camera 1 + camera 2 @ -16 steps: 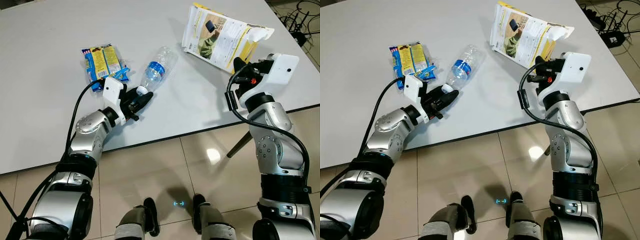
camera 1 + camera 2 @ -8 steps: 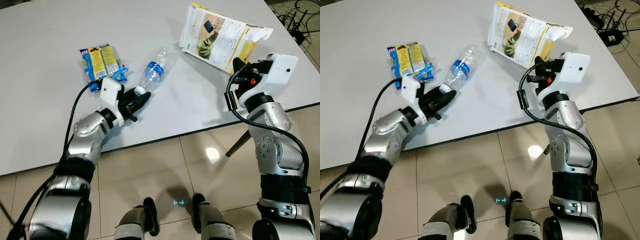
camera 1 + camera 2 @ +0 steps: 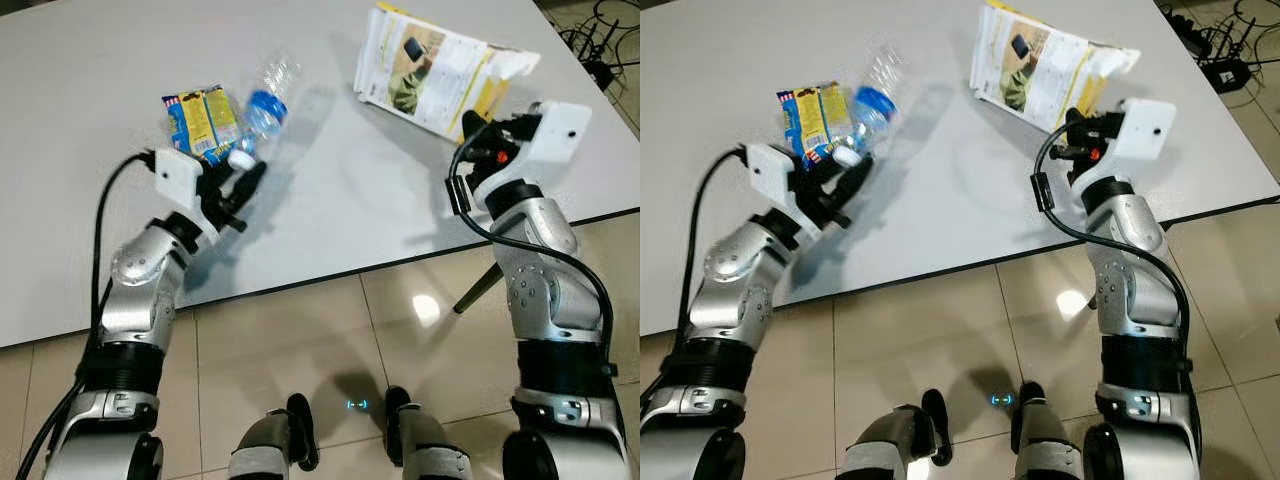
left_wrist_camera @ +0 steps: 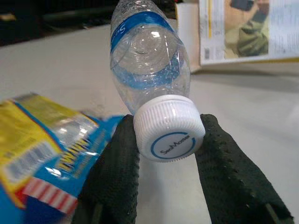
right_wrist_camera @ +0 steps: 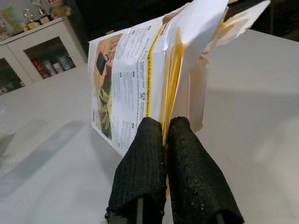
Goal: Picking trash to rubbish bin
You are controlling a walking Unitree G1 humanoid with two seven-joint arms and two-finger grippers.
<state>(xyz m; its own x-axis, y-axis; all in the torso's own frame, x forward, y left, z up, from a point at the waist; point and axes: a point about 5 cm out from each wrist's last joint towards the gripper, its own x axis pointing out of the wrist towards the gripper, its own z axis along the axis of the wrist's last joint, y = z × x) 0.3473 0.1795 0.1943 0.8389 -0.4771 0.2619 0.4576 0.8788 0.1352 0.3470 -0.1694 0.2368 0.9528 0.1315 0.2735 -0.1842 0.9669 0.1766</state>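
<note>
Nearest: robot's feet on tiled floor (image 3: 330, 330), standing at edge of the white worktop (image 3: 90, 60).

Left claw (image 3: 236, 178) closed w/ narrow gap, fingers (image 4: 117, 168) pinching the white cap of the clear water bottle (image 3: 262, 95). Bottle looks raised off the worktop, body tilted up & away from the claw, shadow under it. Blue/yellow snack wrapper (image 3: 203, 122) lies flat on the worktop just beside/behind the bottle, not gripped.

Right claw (image 3: 487, 133) fingers pressed together, clamping the near edge of the yellow & white paper bag (image 3: 435, 68); wrist view shows the torn flap standing up past the fingertips (image 5: 154, 128). Bag's far end seems to rest on the worktop; hard to say if fully lifted.

Far right: cables (image 3: 600, 40) on the floor beyond the worktop corner.

Step in hand, as I read it: pick-up phase, both claws loaded w/ one piece each, lift under way. No bin in sight. Next move prob calls for clearing both items off the worktop, then turning/walking to find the bin w/o loosening grip. Cap hold is small & slick, bottle could swing or slip. Wrapper left for another trip.
</note>
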